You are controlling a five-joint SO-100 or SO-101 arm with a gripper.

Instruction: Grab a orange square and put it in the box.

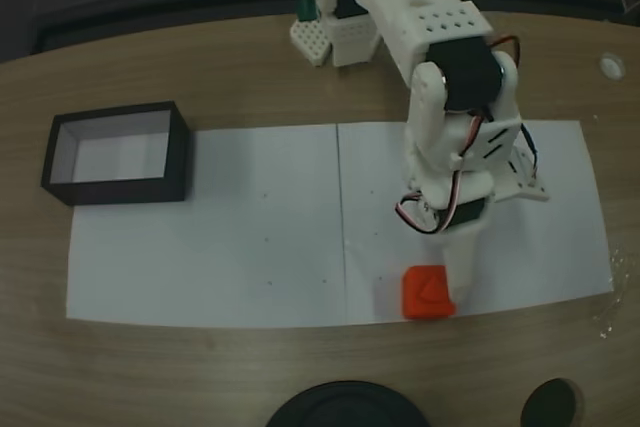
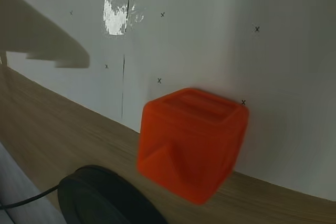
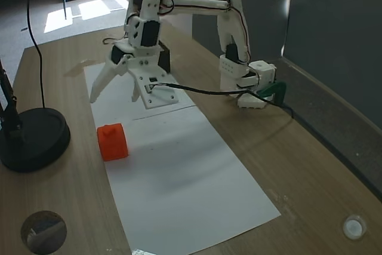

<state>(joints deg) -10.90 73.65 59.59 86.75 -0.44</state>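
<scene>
The orange square (image 1: 428, 293) rests at the near edge of the white paper; it is a small orange-red cube with a raised triangle on one face. In the wrist view the orange square (image 2: 191, 140) sits low in the middle, half on paper and half on wood. The box (image 1: 115, 154), black-walled with a pale inside, stands far to the left in a fixed view. My gripper (image 3: 124, 98) is open, held above the paper just behind the orange square (image 3: 112, 141) and holding nothing. One white finger (image 1: 461, 265) reaches down beside the cube's right side.
Two white paper sheets (image 1: 250, 237) cover the middle of the wooden table. A black round stand base (image 3: 33, 138) with a cable sits close to the cube, also seen as the stand base (image 1: 345, 405). A dark round hole (image 1: 552, 405) lies near the table edge.
</scene>
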